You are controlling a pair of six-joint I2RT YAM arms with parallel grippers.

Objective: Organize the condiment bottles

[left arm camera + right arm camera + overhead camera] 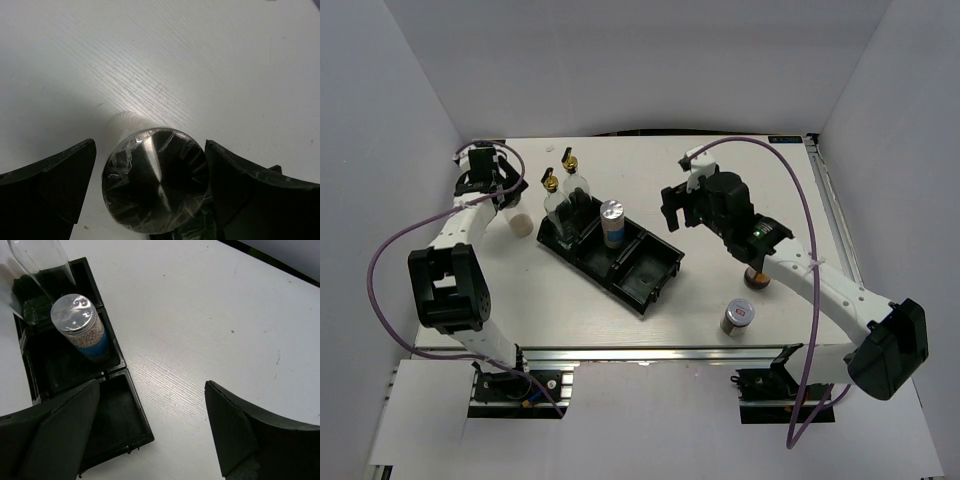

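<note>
A black tray (655, 285) lies mid-table. Two clear glass bottles with gold spout caps (552, 203) (573, 183) stand at its far-left end. A silver-lidded shaker jar with a blue band (612, 223) stands in the tray, and also shows in the right wrist view (77, 322). My left gripper (512, 210) is open around another silver-lidded jar (155, 182) standing on the table at far left, with a gap on the left side. My right gripper (672, 212) is open and empty above the table by the tray's right end (115, 415).
A silver-lidded jar with a red label (738, 316) stands near the front right. A dark red-lidded jar (757, 279) stands behind it, partly under my right arm. White walls close in the table on three sides.
</note>
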